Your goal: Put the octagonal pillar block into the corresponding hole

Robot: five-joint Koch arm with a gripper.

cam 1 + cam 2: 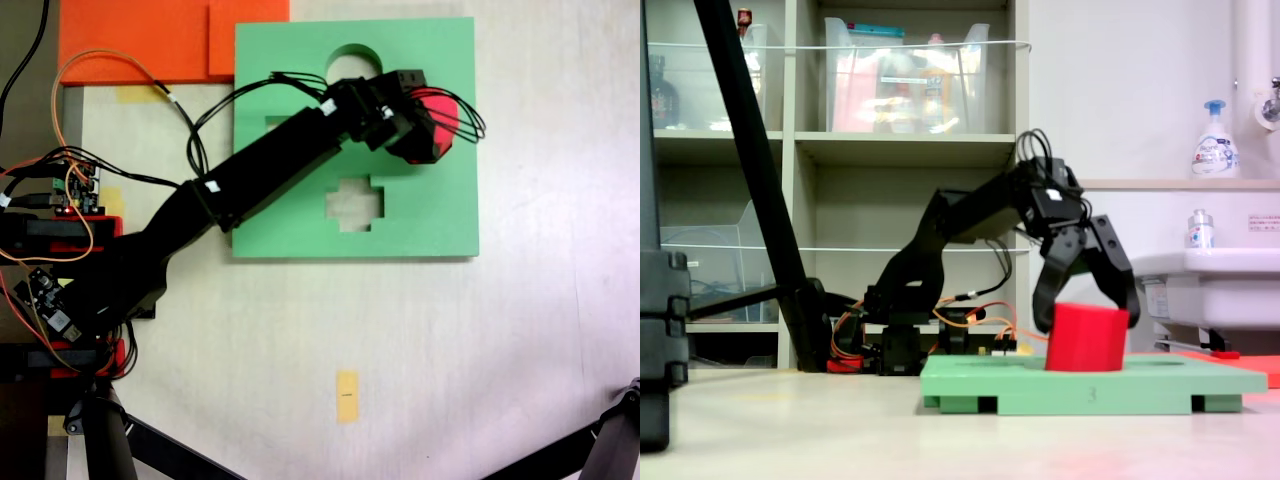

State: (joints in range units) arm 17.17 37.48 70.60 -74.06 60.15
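While the black arm (940, 235) is stretched out low over the green foam board (440, 215), the red block (1086, 337) is straddled by the half-open claw (1086, 312), resting upright on the board.

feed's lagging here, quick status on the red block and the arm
Gripper open, fingers straddling the red block. Block upright on the green board, seating unclear. Nothing in the way.

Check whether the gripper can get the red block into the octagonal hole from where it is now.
Probably yes. In the second exterior view the gripper straddles the red block, which stands on the green board. Overhead, arm and block hide the hole, so alignment can't be confirmed.
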